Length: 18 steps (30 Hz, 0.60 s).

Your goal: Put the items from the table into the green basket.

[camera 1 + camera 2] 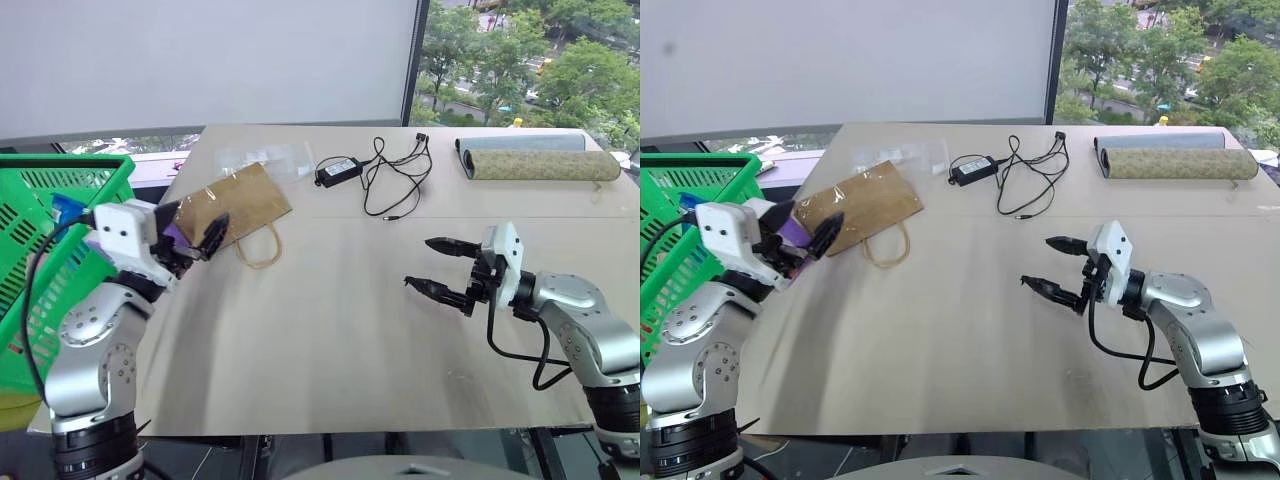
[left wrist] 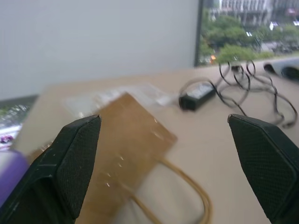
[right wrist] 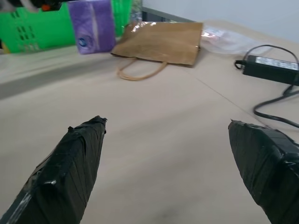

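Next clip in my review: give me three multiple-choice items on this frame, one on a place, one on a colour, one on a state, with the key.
1. Where does the brown paper bag lie?
A. in the green basket
B. on the table, by the left claw
C. under the rolled mat

2. What colour is the tissue pack?
A. purple
B. red
C. white

3. How does the right claw stand?
A. shut on the charger
B. shut, empty
C. open, empty

Key: 1 B, the bag rests flat on the table beside the left claw; 2 A, the right wrist view shows purple wrapping; 3 C, its fingers are spread above bare table.
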Each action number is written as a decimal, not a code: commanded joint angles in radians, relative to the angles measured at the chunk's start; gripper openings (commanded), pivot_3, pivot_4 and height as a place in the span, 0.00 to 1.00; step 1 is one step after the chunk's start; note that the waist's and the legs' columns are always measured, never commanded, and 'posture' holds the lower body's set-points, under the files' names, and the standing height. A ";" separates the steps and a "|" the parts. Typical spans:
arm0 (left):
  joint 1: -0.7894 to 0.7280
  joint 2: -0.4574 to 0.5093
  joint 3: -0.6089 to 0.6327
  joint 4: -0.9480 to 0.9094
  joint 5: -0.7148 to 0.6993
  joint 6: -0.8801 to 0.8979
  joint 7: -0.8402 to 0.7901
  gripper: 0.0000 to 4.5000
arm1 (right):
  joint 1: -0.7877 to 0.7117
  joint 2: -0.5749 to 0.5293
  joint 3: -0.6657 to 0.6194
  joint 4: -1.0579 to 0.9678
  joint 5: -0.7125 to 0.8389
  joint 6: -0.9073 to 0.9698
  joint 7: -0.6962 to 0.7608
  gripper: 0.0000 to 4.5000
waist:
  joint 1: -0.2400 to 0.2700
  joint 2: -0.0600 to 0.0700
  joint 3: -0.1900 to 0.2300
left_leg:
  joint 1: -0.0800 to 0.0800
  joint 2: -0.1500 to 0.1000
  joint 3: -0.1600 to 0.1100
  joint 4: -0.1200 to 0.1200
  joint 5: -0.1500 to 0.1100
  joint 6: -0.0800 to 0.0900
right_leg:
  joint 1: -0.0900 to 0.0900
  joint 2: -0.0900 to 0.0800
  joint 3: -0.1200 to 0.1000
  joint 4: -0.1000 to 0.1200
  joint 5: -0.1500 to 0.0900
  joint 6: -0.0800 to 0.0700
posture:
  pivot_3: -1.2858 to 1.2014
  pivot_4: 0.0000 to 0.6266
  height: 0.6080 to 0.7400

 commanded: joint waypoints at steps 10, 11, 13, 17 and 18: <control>0.056 0.155 0.028 0.079 0.237 -0.052 0.086 0.99 | -0.163 0.025 0.016 -0.149 0.162 0.144 -0.043 1.00 | 0.007 0.001 0.002 | 0.005 -0.001 -0.001 -0.001 0.000 0.000 | 0.007 0.001 -0.004 -0.004 0.000 0.000 | 0.50 0.07 1.00; 0.049 0.162 0.010 0.117 0.254 -0.051 0.082 0.99 | -0.173 0.020 0.026 -0.160 0.171 0.162 -0.040 1.00 | 0.008 0.001 0.003 | 0.005 -0.001 -0.001 -0.001 0.000 0.000 | 0.007 0.001 -0.004 -0.005 0.000 0.000 | 0.50 0.07 1.00; 0.034 0.177 -0.019 0.184 0.286 -0.063 0.082 0.99 | -0.189 0.018 0.039 -0.183 0.191 0.194 -0.046 1.00 | 0.007 0.003 0.004 | 0.004 -0.001 -0.001 -0.001 0.000 0.000 | 0.007 0.000 -0.004 -0.005 0.000 0.000 | 0.50 0.07 1.00; -0.005 0.210 -0.081 0.302 0.332 -0.089 0.052 0.99 | -0.207 0.021 0.059 -0.211 0.207 0.231 -0.060 1.00 | 0.005 0.003 0.004 | 0.004 0.000 -0.002 -0.001 0.000 0.000 | 0.007 0.000 -0.004 -0.006 0.000 0.000 | 0.49 0.06 1.00; -0.018 0.217 -0.097 0.336 0.348 -0.100 0.051 0.99 | -0.208 0.025 0.063 -0.216 0.207 0.233 -0.065 1.00 | 0.004 0.003 0.004 | 0.004 0.000 -0.002 -0.001 0.000 0.000 | 0.007 0.000 -0.004 -0.006 0.000 0.000 | 0.49 0.06 1.00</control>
